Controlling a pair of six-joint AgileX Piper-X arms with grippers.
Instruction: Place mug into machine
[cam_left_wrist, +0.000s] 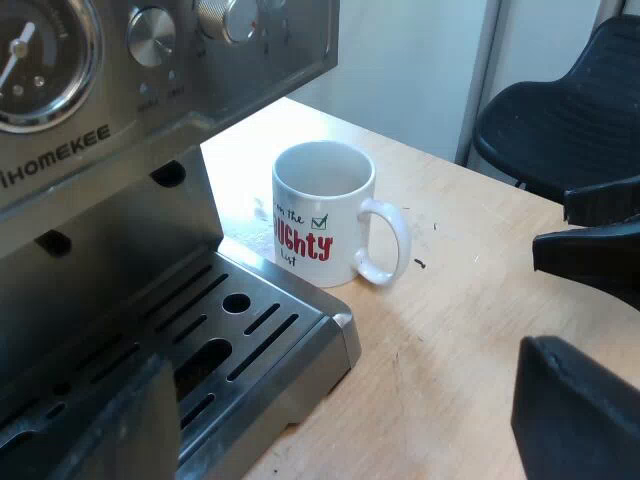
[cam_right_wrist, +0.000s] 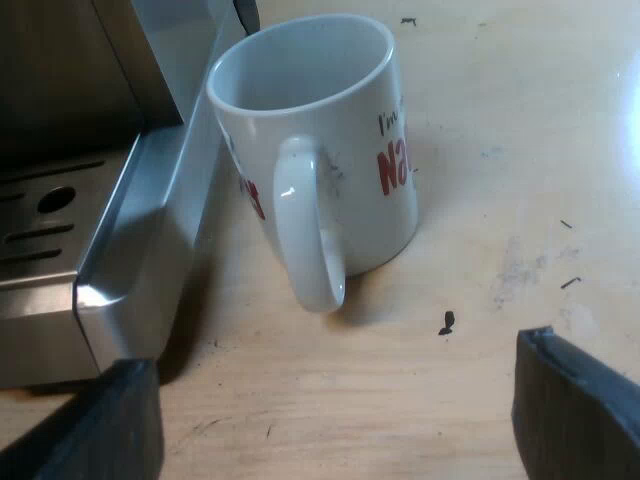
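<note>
Two grippers are noted, both with fingers spread wide and holding nothing. The mug is white with red lettering, empty and upright. It stands on the wooden table just beside the side edge of the drip tray, not on the tray; whether it touches the tray cannot be determined. Its handle points away from the espresso machine. The left gripper hovers at the near corner of the drip tray. The right gripper sits low over the table, near the mug's handle but apart from it. The machine front carries a pressure gauge and metal knobs. Dark specks lie on the table near the mug. A black chair stands far beyond the table edge.
</note>
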